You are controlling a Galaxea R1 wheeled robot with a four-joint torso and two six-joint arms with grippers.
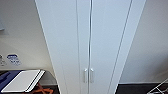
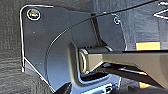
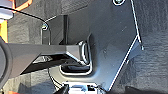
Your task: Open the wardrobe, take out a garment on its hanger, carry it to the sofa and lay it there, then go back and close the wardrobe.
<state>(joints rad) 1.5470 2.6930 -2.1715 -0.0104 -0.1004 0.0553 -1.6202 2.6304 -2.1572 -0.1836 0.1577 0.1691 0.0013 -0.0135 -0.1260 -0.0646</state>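
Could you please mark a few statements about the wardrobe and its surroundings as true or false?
1. Both doors of the wardrobe are shut. True.
2. The two handles sit at the outer edges of the doors. False: they sit side by side at the middle seam, low in the head view.
3. A black garment hangs on the outside of the wardrobe. False: the white door fronts are bare.
4. A white board-like object lies to the left of the wardrobe. True.
5. The floor beside the wardrobe is dark. True.
6. The wall behind the wardrobe is bright blue. False: it is a pale off-white.
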